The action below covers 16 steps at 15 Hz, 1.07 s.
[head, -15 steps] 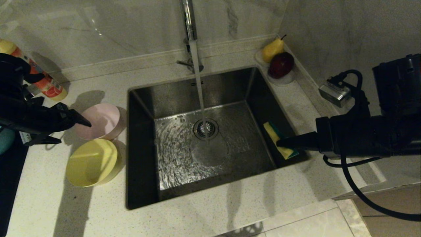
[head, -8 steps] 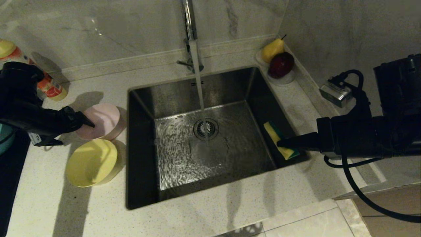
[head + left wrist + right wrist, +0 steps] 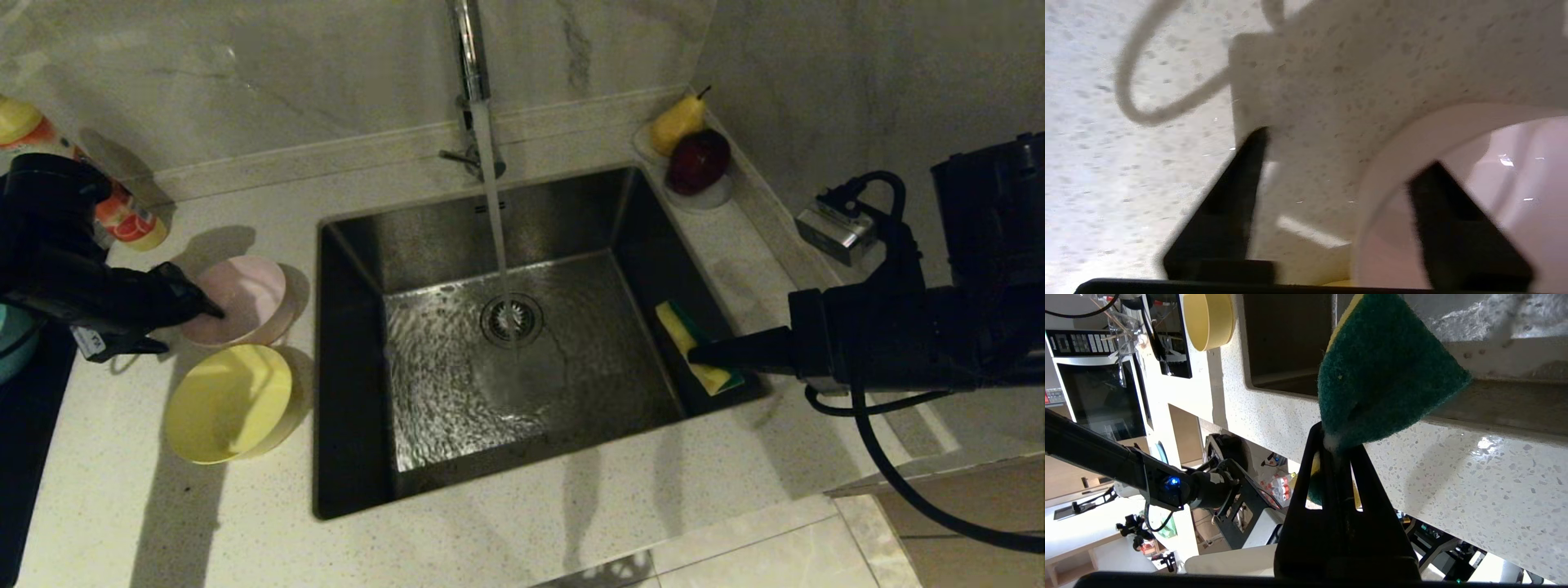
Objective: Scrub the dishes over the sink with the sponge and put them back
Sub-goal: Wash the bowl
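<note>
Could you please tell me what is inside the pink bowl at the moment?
One finger of the left pincer sits inside the pink bowl, the other outside its rim. No other contents show; that finger covers part of the interior.

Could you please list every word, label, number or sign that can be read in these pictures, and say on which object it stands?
No text can be read with certainty.
Orange bottle: it has a printed label, too blurred to read.
White tag under the left gripper: dark marks, too small to read.
Oven control panel: rows of symbols, too small to read.
</note>
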Tool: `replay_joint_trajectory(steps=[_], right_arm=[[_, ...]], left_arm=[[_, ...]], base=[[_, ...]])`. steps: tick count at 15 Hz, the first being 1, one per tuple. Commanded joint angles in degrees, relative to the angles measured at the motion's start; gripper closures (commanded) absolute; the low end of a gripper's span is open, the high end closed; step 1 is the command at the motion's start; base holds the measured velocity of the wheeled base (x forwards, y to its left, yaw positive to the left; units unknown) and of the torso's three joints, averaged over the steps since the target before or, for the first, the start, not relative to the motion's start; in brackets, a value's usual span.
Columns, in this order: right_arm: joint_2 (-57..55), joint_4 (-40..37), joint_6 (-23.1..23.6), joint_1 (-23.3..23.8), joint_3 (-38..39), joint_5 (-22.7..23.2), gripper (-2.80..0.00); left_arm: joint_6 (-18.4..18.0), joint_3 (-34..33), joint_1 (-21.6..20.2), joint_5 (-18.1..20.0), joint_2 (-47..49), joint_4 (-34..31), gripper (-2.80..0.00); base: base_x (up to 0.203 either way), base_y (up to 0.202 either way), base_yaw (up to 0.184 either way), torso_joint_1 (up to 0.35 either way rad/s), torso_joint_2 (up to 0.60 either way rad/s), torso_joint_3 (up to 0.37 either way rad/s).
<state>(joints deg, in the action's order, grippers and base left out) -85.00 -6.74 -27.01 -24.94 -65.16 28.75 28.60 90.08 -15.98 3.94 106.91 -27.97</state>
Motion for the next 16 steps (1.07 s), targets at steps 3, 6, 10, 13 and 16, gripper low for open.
replay_joint_trajectory(steps=[3, 6, 10, 13, 16], right_arm=[[0.2, 0.0, -0.1, 0.0, -0.2, 0.2, 0.00], [0.2, 0.0, -0.1, 0.0, -0.1, 0.2, 0.00], [0.3, 0.0, -0.1, 0.0, -0.1, 0.1, 0.00], [0.5, 0.0, -0.1, 0.0, -0.1, 0.1, 0.00], [0.4, 0.0, -0.2, -0.7, 0.1, 0.1, 0.00]], left_arm=[[0.5, 1.6, 0.0, 0.0, 0.1, -0.2, 0.00], [0.5, 1.7, 0.0, 0.0, 0.2, -0.2, 0.00], [2.0, 3.3, -1.6, -0.1, 0.2, -0.2, 0.00], [5.0, 8.0, -6.2, 0.0, -1.0, -0.3, 0.00], [8.7, 13.1, -9.0, 0.0, -4.4, -0.2, 0.00]], base=[[0.000, 0.000, 0.000, 0.000, 0.00, 0.000], [0.000, 0.000, 0.000, 0.000, 0.00, 0.000], [0.000, 0.000, 0.000, 0.000, 0.00, 0.000], [0.000, 0.000, 0.000, 0.000, 0.00, 0.000], [0.000, 0.000, 0.000, 0.000, 0.00, 0.000]])
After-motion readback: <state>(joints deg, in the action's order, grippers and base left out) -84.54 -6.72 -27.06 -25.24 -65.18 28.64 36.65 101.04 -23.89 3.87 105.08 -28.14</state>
